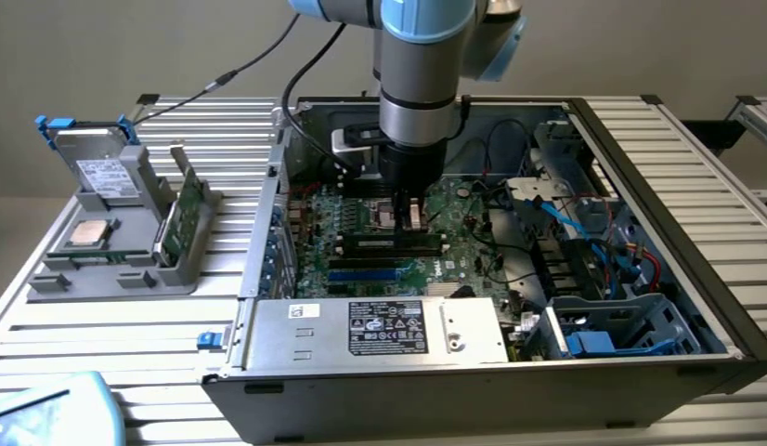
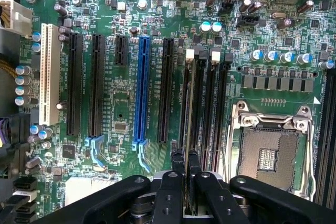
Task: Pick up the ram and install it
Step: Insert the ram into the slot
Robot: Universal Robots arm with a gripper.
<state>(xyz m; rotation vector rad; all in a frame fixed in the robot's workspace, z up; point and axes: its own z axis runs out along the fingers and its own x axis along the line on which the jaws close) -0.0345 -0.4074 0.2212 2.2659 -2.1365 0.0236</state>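
My gripper [image 1: 405, 216] reaches down into the open computer case [image 1: 681, 307], over the motherboard's [image 1: 452, 228] memory slots. Its fingers are shut on the ram [image 1: 386, 243], a long dark stick that stands on its edge along a slot. In the wrist view the two black fingertips [image 2: 173, 169] sit close together, and the ram's thin top edge [image 2: 187, 114] runs away from the gripper [image 2: 184, 174] toward a white slot clip [image 2: 190, 54]. I cannot tell whether the ram is fully seated.
The open processor socket [image 2: 270, 156] lies just beside the memory slots. Long black and blue expansion slots [image 2: 140, 87] lie on the other side. A grey holder [image 1: 111, 260] at the exterior view's left carries another green stick [image 1: 179, 218] and a silver chip [image 1: 89, 232]. The power supply [image 1: 383, 330] fills the case's near side.
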